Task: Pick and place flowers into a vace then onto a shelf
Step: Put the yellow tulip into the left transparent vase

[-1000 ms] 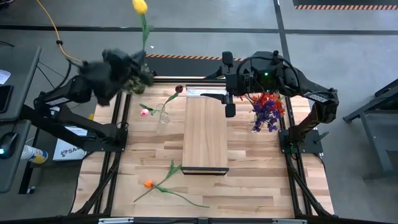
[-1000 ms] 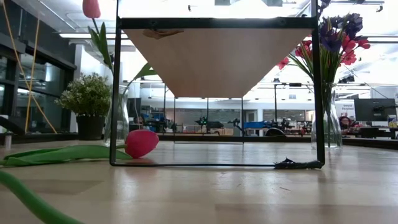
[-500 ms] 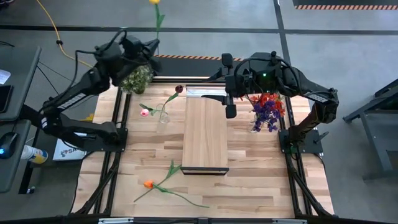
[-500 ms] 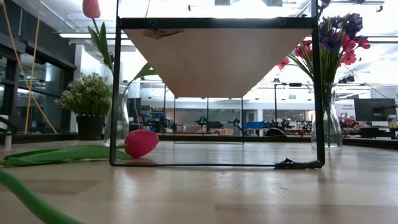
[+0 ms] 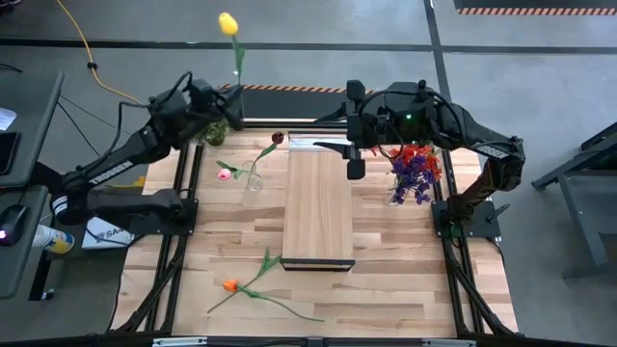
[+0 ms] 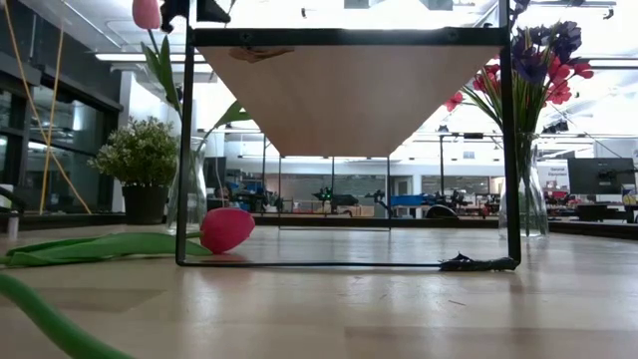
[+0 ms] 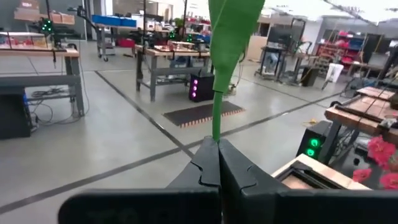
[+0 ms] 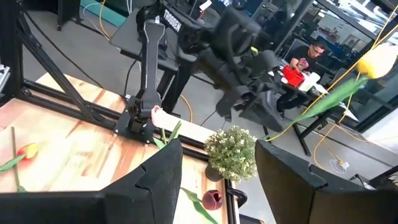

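Observation:
My left gripper (image 5: 214, 99) hovers over the table's far left corner, shut on a yellow flower (image 5: 228, 24), whose head (image 8: 379, 62) shows in the right wrist view. My right gripper (image 5: 354, 159) hangs open above the far end of the shelf (image 5: 318, 207). A small glass vase (image 5: 253, 179) left of the shelf holds a maroon flower (image 5: 278, 139). A pink flower (image 5: 224, 174) has its head on the table (image 6: 226, 229). An orange flower (image 5: 229, 285) lies near the front. A second vase holds a red and purple bunch (image 5: 415, 169). My left gripper pinches the yellow flower's green stem (image 7: 216, 127) between its two fingers. The stem runs on straight out beyond the fingertips, past a leaf (image 7: 233, 25), to the head. The flower is lifted clear and slants up and away over the far edge.
A bushy potted plant (image 5: 212, 130) stands at the far left corner, just under my left gripper. The shelf's black frame (image 6: 185, 150) rises from the table. Bare planks lie right of the orange flower and in front of the shelf. A person sits beyond the table (image 8: 314, 53).
My left gripper, still shut on the yellow flower, has swung toward the table's right and far side, then come back a little nearer. It has entered the top of the low view. The flower head has moved with it.

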Controlling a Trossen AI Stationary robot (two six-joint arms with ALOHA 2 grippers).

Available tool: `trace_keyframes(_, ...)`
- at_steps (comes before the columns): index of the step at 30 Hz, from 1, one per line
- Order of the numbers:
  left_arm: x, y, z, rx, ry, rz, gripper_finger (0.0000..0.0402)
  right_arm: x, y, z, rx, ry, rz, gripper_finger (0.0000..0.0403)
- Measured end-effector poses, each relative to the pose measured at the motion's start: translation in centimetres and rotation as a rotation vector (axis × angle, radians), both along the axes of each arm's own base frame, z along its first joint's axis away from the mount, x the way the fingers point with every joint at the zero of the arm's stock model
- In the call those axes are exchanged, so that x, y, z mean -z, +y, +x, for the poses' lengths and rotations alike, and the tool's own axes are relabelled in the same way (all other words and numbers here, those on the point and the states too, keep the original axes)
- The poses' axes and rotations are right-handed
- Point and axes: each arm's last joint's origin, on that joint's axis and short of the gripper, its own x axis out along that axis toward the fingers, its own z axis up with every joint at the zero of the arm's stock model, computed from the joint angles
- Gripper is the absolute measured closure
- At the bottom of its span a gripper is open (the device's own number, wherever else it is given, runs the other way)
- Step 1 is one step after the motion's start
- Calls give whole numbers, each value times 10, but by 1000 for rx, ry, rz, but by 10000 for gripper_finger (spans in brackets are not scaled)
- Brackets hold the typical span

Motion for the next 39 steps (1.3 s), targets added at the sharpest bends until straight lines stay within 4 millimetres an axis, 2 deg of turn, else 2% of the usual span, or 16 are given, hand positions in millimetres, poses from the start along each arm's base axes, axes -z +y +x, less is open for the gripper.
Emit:
trace_keyframes(5, 25, -7, -9, 21, -91, -11, 380, -1, 0, 0, 5, -18, 23, 210)
trace_keyframes(9, 39, -14, -7, 63, -108, -19, 380, -2, 0, 0, 12, -29, 56, 210)
trace_keyframes(24, 54, -51, 4, 40, -2, -93, 380, -2, 0, 0, 21, -33, 98, 210)
trace_keyframes(32, 81, -67, 8, 24, -34, -107, 380, -2, 0, 0, 20, -33, 97, 210)
trace_keyframes(39, 93, -69, 6, 23, -50, -112, 380, -2, 0, 0, 18, -32, 98, 210)
